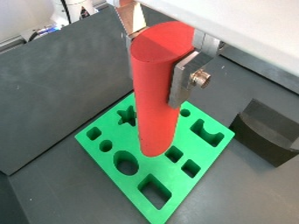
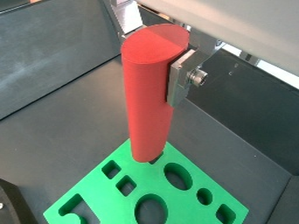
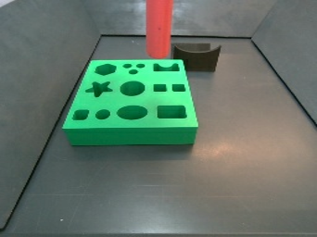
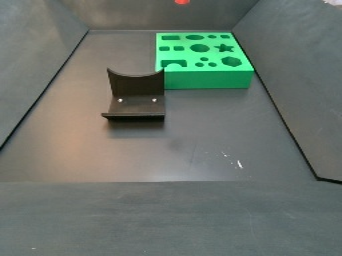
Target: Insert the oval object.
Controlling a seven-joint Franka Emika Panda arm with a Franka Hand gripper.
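My gripper (image 1: 158, 59) is shut on the oval object (image 1: 156, 96), a long smooth red-orange peg, and holds it upright by its upper end. It shows the same way in the other wrist view: gripper (image 2: 156, 57), peg (image 2: 146, 105). One silver finger (image 1: 184, 80) presses on the peg's flat side. The peg's lower end hangs above the green block (image 1: 111, 138), over its far part. In a side view only the peg (image 3: 158, 28) shows, with the gripper out of frame, above the block's (image 3: 130, 130) far edge. The block has several shaped holes, one an oval (image 3: 130, 113).
A dark brown curved block (image 3: 196, 56) stands on the dark floor beside the green block's far corner; it also shows in a side view (image 4: 134, 95) and a wrist view (image 1: 268, 131). Dark walls ring the floor. The green block (image 4: 203, 60) lies near the back wall.
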